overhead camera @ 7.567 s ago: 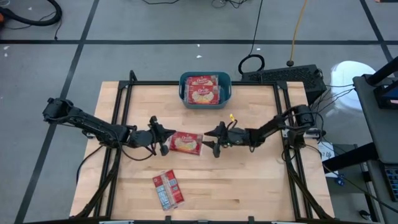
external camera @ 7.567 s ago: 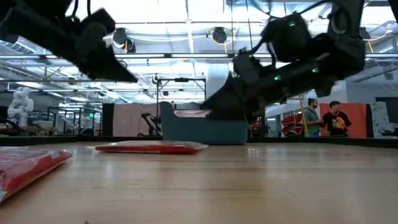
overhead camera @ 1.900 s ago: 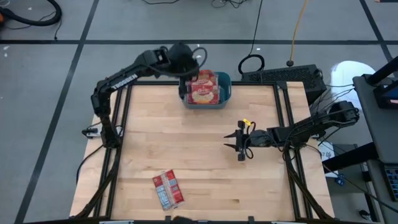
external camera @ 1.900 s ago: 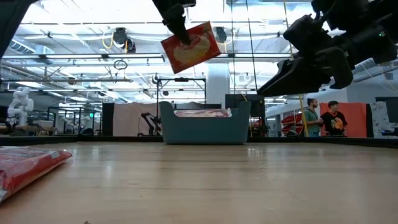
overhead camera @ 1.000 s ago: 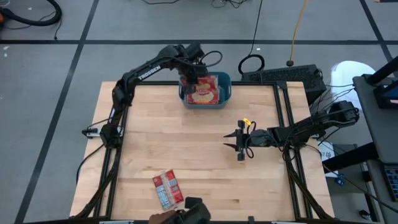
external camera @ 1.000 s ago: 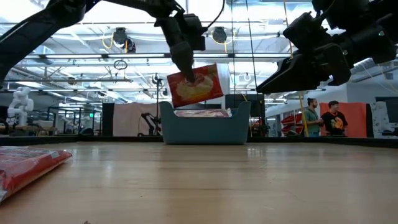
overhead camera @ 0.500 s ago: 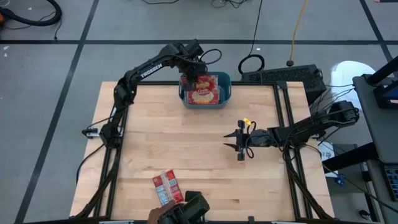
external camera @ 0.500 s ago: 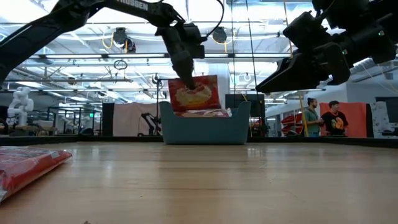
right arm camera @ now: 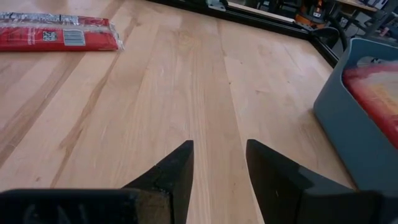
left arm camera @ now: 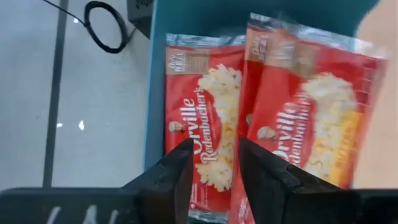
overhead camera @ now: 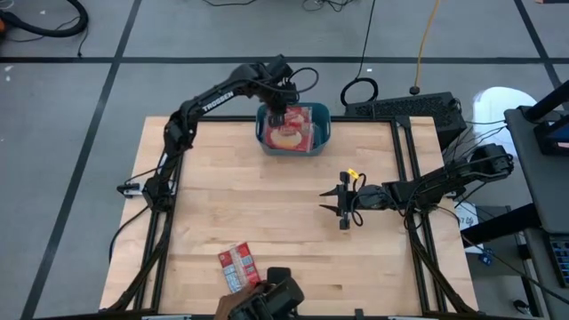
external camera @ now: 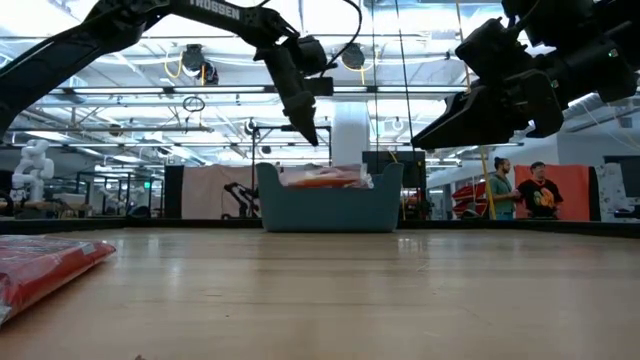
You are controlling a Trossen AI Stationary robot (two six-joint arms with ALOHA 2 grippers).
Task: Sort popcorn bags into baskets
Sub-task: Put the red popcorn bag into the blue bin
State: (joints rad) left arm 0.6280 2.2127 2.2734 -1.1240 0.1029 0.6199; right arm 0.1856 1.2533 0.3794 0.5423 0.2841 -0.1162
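The left arm reaches in a long arc from the left edge of the desk (overhead camera: 204, 213) up to the top centre of the high view, and its left gripper (overhead camera: 277, 114) hangs point-down right over the teal basket (overhead camera: 322, 117), fingers (left arm camera: 177, 180) spread with nothing between them! Below them, three popcorn bags (left arm camera: 205, 124) lie face-up in the basket, the nearest one overlapping another and lying crooked. Low in the frame, left of centre, a loose popcorn bag (overhead camera: 235, 267) lies near the desk's front edge, with a bare hand (overhead camera: 267, 302) touching it. Over to the right, the right arm stretches low and level across the desk, right gripper (overhead camera: 342, 206) hovering at mid-right, fingers parted and empty.
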